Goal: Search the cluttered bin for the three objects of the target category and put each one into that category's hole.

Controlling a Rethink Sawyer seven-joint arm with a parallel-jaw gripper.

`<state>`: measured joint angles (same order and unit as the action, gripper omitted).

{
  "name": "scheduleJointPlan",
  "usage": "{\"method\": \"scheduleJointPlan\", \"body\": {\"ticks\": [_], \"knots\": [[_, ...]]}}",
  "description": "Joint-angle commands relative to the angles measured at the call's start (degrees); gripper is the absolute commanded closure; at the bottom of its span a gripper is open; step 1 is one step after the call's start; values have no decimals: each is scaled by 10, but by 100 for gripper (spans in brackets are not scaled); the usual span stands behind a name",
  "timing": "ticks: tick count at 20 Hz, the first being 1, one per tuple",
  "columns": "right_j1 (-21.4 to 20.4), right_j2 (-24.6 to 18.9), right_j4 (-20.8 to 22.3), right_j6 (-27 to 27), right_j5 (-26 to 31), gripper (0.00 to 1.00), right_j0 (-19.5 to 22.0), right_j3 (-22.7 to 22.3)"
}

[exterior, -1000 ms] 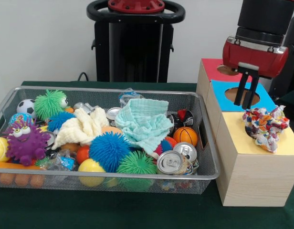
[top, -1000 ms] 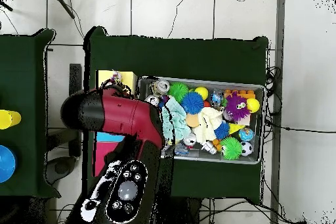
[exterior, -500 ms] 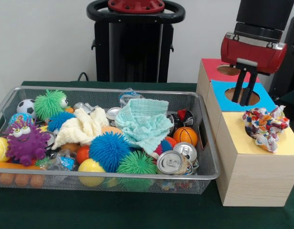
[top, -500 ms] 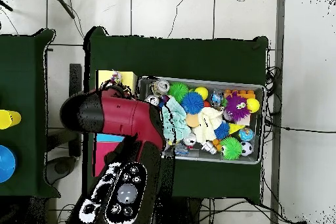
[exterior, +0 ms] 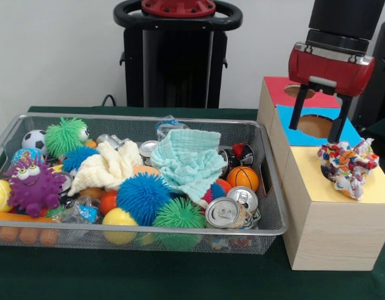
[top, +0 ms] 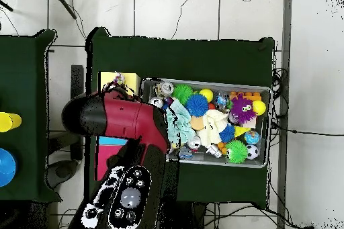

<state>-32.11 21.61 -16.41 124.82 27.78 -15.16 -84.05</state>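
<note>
Now your gripper (exterior: 318, 119) hangs with its jaws spread and empty over the blue-topped box (exterior: 286, 119), just above and beside the knotted fabric bundle (exterior: 346, 165). That bundle sits on the yellow-topped box (exterior: 374, 184), apparently over or beside the hole, which you can barely see from the front. I'd judge you're at the depositing step, with the bundle not yet down the hole. Next you'll likely need to come down on it and push or regrasp it so it drops in. No other bundle shows among the clutter in the bin (exterior: 149, 230) on the table (exterior: 142, 275); expect to dig under the cloths.
</note>
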Motion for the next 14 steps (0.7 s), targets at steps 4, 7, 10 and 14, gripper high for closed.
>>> {"method": "scheduleJointPlan", "body": {"ticks": [4,7,10,14], "knots": [[-1,-53,-20,90,81,0,18,-31],[-9,-60,-38,108,73,0,19,-36],[-23,-70,-83,151,58,0,17,-52],[-35,-78,-141,193,36,0,11,-71]]}}
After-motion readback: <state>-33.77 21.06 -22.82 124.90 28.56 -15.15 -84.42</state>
